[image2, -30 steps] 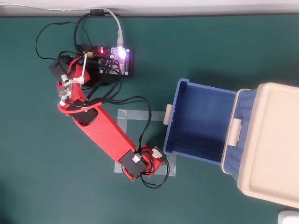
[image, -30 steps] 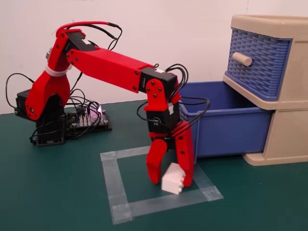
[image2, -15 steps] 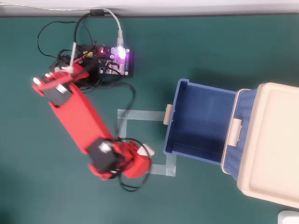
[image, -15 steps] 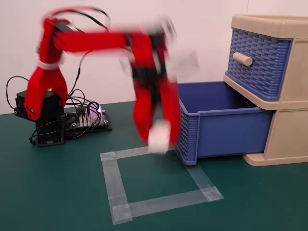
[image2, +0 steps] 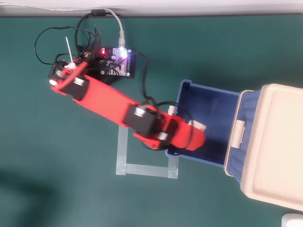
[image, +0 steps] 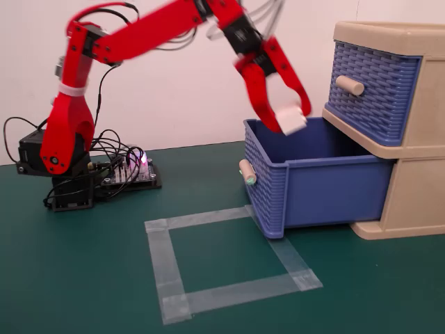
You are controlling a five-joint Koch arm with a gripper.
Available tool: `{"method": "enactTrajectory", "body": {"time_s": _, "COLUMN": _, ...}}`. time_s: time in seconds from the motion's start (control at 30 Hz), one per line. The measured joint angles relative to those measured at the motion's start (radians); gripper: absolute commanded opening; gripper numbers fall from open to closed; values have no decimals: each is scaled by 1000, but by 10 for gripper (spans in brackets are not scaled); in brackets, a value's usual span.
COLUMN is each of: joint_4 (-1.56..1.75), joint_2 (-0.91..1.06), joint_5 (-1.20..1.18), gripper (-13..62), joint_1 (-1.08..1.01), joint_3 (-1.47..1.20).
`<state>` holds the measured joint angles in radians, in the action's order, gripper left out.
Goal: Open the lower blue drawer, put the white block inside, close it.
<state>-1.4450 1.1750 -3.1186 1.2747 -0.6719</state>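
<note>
The lower blue drawer (image: pixel 316 188) is pulled far out of the beige cabinet (image: pixel 417 188); its beige handle with teal ends (image: pixel 246 172) faces left in the fixed view. In the overhead view the drawer (image2: pixel 213 101) is open and looks empty inside. My red gripper (image: pixel 293 118) is shut on the white block (image: pixel 292 120) and holds it over the open drawer, just above its rim. In the overhead view the gripper (image2: pixel 198 135) is above the drawer's lower part, with the block (image2: pixel 198 126) showing beside it.
The upper blue drawer (image: pixel 368 87) with a plain beige handle is shut. A square of clear tape (image: pixel 226 261) marks the green table in front of the drawer. The arm's base, circuit board and cables (image: pixel 125 170) stand at the left.
</note>
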Motion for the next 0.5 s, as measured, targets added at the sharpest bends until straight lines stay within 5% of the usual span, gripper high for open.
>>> {"method": "enactTrajectory", "body": {"time_s": 0.1, "joint_4": 18, "joint_2": -67, "joint_5": 0, "gripper": -19, "joint_1": 29, "joint_3": 8}}
{"method": "enactTrajectory", "body": {"time_s": 0.2, "joint_4": 21, "joint_2": -66, "joint_5": 0, "gripper": 301, "joint_1": 32, "joint_3": 32}}
{"method": "enactTrajectory", "body": {"time_s": 0.23, "joint_4": 23, "joint_2": -66, "joint_5": 0, "gripper": 338, "joint_1": 32, "joint_3": 35}}
{"method": "enactTrajectory", "body": {"time_s": 0.5, "joint_4": -107, "joint_2": 169, "joint_5": -6, "gripper": 341, "joint_1": 46, "joint_3": 37}}
